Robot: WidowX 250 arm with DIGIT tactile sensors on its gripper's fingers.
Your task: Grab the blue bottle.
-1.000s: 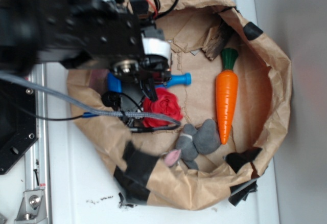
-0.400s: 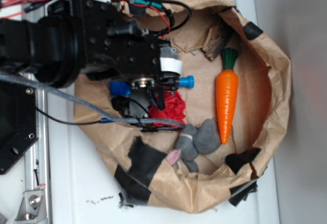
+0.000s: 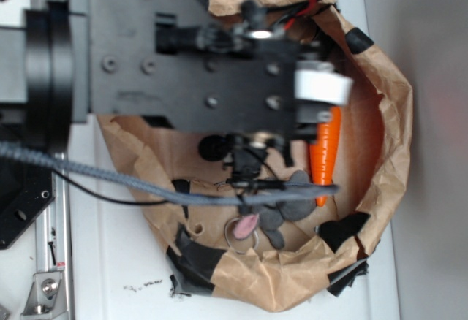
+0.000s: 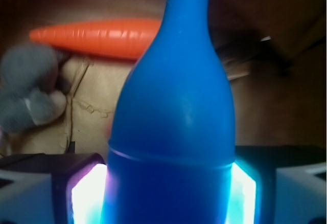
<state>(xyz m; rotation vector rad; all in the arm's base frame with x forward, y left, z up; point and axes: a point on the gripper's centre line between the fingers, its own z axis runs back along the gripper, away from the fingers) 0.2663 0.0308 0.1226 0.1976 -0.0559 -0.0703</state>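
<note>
On my wrist feed the blue bottle [image 4: 171, 132] fills most of the frame: smooth, glossy plastic, a cylindrical body tapering through a rounded shoulder into a narrow neck that runs off the top edge. The gripper [image 4: 168, 193] is closed onto its lower body, with a glowing pad [image 4: 88, 196] pressed against each side (the light spills pale blue and violet onto the plastic). Behind the bottle lies the orange carrot [image 4: 97, 37], long, tapered and faintly ridged, and at the left a blurred grey plush toy [image 4: 28, 88], soft and fuzzy, on crumpled brown paper.

From the exterior camera I cannot see the bottle at all; the black arm [image 3: 197, 71], a blocky body with bolt heads and trailing cables, covers the middle of the paper nest [image 3: 387, 115]. That nest is a wrinkled brown paper ring patched with black tape, sitting on the white worktop [image 3: 110, 276]. The carrot [image 3: 324, 159] peeks out beneath the arm's white-labelled end, and the grey plush toy [image 3: 281, 203] lies just beside its tip.
</note>
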